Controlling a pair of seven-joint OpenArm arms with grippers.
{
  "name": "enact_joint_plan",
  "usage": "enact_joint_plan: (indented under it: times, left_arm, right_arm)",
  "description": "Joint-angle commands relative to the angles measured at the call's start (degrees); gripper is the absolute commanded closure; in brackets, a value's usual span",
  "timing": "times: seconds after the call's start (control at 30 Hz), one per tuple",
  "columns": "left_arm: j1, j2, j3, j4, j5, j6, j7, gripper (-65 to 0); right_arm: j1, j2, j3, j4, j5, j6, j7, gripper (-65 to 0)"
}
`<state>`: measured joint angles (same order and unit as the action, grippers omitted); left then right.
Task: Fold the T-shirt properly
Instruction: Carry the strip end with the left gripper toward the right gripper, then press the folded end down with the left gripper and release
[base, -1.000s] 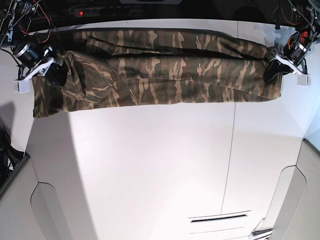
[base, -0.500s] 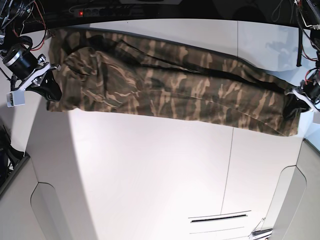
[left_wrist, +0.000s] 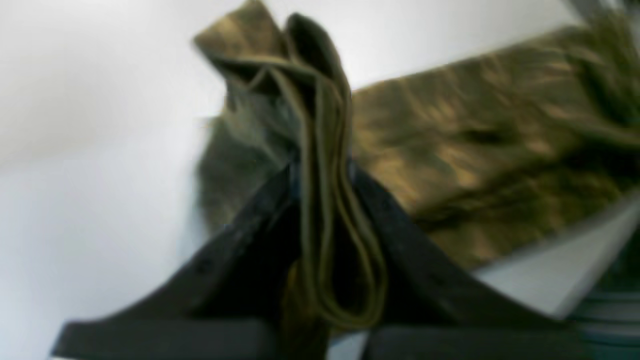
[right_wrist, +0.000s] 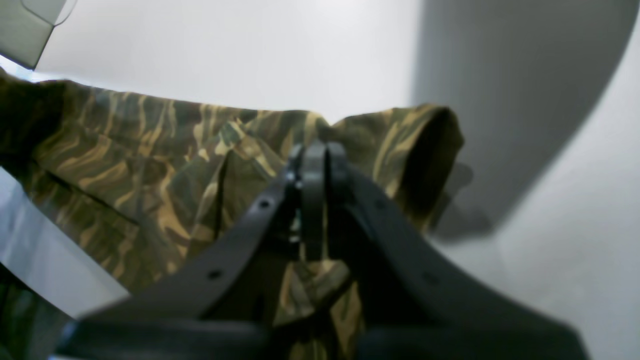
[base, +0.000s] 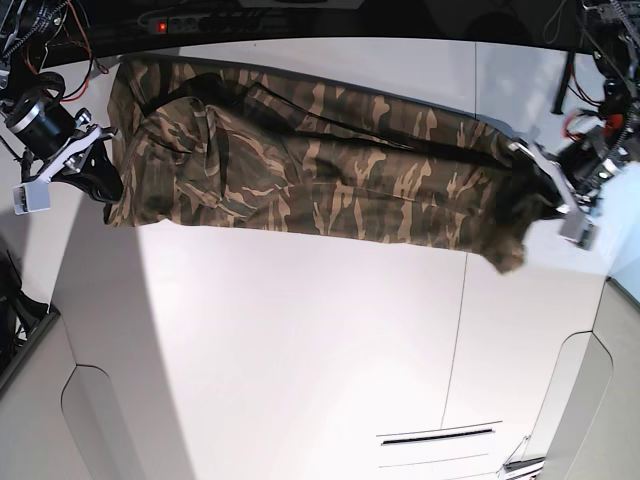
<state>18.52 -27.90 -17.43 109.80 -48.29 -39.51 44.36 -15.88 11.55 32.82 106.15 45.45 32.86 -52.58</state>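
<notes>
The camouflage T-shirt (base: 320, 160) hangs stretched as a long band over the far part of the white table (base: 300, 350), held at one end. My left gripper (base: 535, 195), on the base view's right, is shut on a bunched edge of the T-shirt (left_wrist: 320, 200), several folded layers between its black fingers (left_wrist: 400, 235). At the other end my right gripper (base: 105, 190) is shut above the T-shirt (right_wrist: 150, 165); its fingers (right_wrist: 250, 225) hold no cloth. A loose corner droops below the left gripper.
A black strip with cables and a red light (base: 162, 24) runs along the table's far edge. A seam (base: 462, 300) crosses the tabletop. Grey panels (base: 40, 400) stand at both near corners, and a slot (base: 435, 436) sits near the front.
My left gripper has swung inward and up with its end of the T-shirt, shortening the band and letting a corner droop. The right gripper has barely moved.
</notes>
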Motion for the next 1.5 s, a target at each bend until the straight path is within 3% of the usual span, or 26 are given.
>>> enact_joint_plan:
  times: [0.0, 0.2, 0.37, 0.4, 0.53, 0.6, 0.77, 0.83, 1.23, 1.47]
  left_arm:
    - [-0.09, -0.13, 1.86, 2.01, -0.26, -0.49, -1.31, 0.0]
    - [-0.57, 4.44, 15.21, 2.58, 9.92, 1.44, -6.21, 0.0]
    - [-0.57, 8.0, 20.74, 2.54, 15.39, 1.6, -9.35, 0.0]
    - [-0.59, 8.81, 21.07, 2.51, 16.5, 1.6, -10.69, 0.0]
    - [-0.74, 13.0, 21.22, 1.81, 18.91, 2.73, -13.6, 0.0]
    - [-1.31, 15.32, 21.22, 0.39, 18.99, 4.61, -13.55, -3.1]
    - [-3.17, 19.32, 21.92, -3.87, 17.46, 4.55, -13.53, -27.0]
    - [-3.26, 20.04, 22.99, -4.55, 16.31, 4.55, -13.53, -32.6]
    - [-3.23, 20.46, 30.4, -4.59, 15.87, 4.55, -12.81, -32.8]
    - [-3.23, 20.44, 30.64, -4.59, 11.23, 4.55, -9.16, -32.8]
  right_arm:
    - [0.17, 0.66, 0.79, 1.11, 1.03, 0.37, 1.27, 0.0]
    - [0.13, 0.66, 6.34, 1.11, 1.05, 0.33, 1.05, 0.0]
    - [-0.07, 0.68, 10.21, 0.96, 1.05, -0.7, -1.51, 0.0]
    - [-0.24, 0.7, 10.25, 0.79, 1.03, -0.7, -1.77, -2.7]
    - [-1.79, 0.7, 10.23, -1.36, 1.31, -1.07, -1.84, -27.2]
    - [-2.38, 0.7, 10.19, -3.52, 2.67, -1.14, -1.97, -31.8]
    - [-2.6, 0.79, 9.64, -10.47, 6.21, -0.35, -4.13, -32.1]
    - [-2.6, 0.79, 8.7, -13.07, 7.58, 0.22, -4.74, -32.1]
    - [-2.56, 0.63, -2.84, -16.55, 9.03, 0.85, -4.46, -32.1]
    - [-2.56, 0.7, -3.52, -16.35, 9.11, 0.85, -5.35, -32.1]
